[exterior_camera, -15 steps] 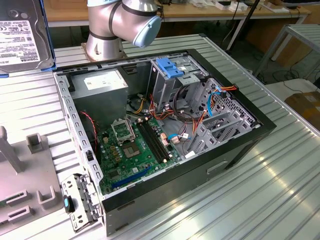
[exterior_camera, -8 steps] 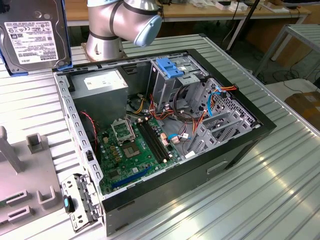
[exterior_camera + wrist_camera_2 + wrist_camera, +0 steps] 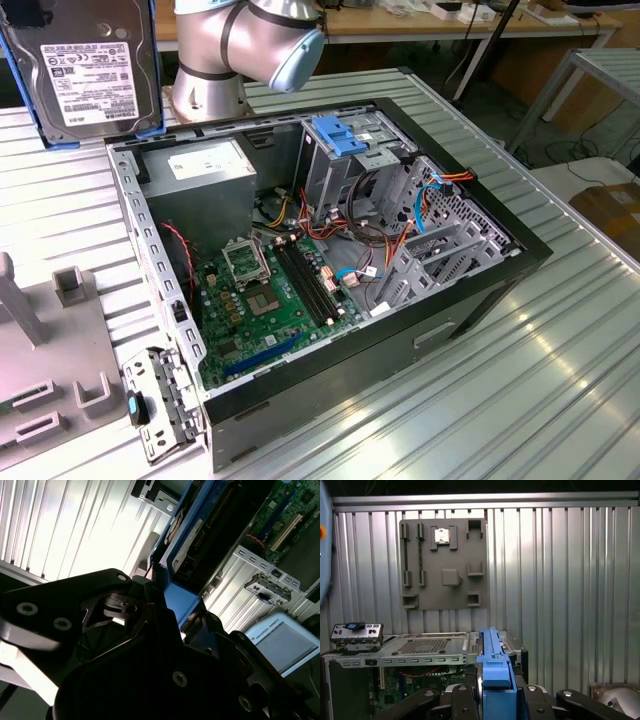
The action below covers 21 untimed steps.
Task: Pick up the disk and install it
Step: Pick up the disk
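Note:
The disk (image 3: 95, 70), silver with a white label and blue side rails, hangs upright in the air above the table, off the open computer case's (image 3: 330, 270) far corner at the exterior view's left. In the first wrist view my gripper (image 3: 495, 694) is shut on the disk's blue rail (image 3: 495, 667), with a black finger (image 3: 462, 700) on either side. The second wrist view shows the same grip (image 3: 172, 605), with the disk (image 3: 200, 535) reaching away from the fingers. A metal drive cage (image 3: 345, 170) topped by a blue bracket (image 3: 340, 135) stands inside the case.
The arm's base (image 3: 235, 60) stands behind the case. Inside the case are a grey power supply (image 3: 205, 165), the green motherboard (image 3: 270, 300) and loose cables (image 3: 350, 230). A grey fixture plate (image 3: 40, 380) lies on the ribbed metal table (image 3: 520, 380) at the exterior view's left.

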Each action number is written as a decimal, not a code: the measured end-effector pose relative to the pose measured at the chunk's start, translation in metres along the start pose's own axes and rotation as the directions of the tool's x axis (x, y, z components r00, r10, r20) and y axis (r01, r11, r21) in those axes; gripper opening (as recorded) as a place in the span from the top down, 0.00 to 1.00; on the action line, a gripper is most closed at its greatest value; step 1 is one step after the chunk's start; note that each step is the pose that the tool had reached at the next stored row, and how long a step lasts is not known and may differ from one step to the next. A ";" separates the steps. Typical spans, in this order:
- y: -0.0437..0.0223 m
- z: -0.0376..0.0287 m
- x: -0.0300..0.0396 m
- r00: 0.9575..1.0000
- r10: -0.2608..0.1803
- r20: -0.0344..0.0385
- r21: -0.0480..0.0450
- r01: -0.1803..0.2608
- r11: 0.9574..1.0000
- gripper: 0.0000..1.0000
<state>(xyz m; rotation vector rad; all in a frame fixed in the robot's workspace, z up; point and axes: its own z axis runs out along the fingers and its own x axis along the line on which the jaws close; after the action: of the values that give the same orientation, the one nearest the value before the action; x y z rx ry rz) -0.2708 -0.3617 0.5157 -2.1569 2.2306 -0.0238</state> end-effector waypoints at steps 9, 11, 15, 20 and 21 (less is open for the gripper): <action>-0.0148 0.0017 -0.0005 1.000 0.000 0.000 0.000 0.000 1.000 0.63; -0.0203 0.0023 -0.0006 1.000 0.000 0.000 0.000 0.000 1.000 0.63; -0.0303 0.0034 -0.0010 1.000 0.000 0.000 0.000 0.000 1.000 0.63; -0.0472 0.0052 -0.0015 1.000 0.000 0.000 0.000 0.000 1.000 0.63; -0.0485 0.0053 -0.0015 1.000 0.000 0.000 0.000 0.000 1.000 0.63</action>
<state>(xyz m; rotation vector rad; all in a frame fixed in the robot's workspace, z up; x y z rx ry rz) -0.2220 -0.3617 0.5122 -2.1569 2.2307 -0.0238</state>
